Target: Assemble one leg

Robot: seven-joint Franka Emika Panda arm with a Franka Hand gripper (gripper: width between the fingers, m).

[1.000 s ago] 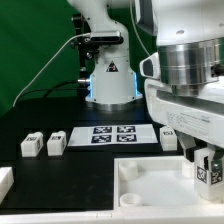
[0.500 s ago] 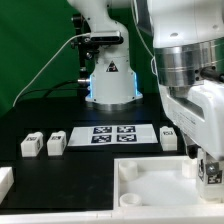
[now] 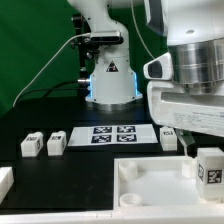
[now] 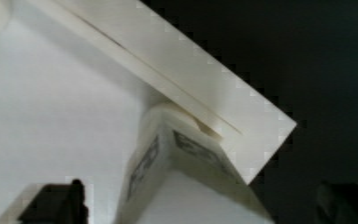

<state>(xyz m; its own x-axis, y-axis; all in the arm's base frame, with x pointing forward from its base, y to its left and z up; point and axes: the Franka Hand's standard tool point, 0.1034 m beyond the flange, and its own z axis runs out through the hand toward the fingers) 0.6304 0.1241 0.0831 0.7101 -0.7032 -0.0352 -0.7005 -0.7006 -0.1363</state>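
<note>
**Fingers (image 4: 51, 203) wide around the small white square-sided plastic leg (image 3: 210, 167)**

We lose the bulky white-and-silver robot arm (image 3: 195, 75) and the wide white plastic tray (image 3: 150, 188) at the frame edges. Only our blurred wrist view shows the gripper (image 4: 197, 205) spread, clasping nothing. The leg sits between its dark tips, inside the tray.

A black table (image 3: 70, 172) is used as the carrying surface, with the marker board (image 3: 112, 135) laid flat on it. Two legs are laid beside the marker board on the exterior view's left: the near leg (image 3: 56, 142) and the far leg (image 3: 31, 145). A third leg (image 3: 168, 137) is set at its opposite end. A white tray (image 3: 150, 163) is placed on the camera side of it.
</note>
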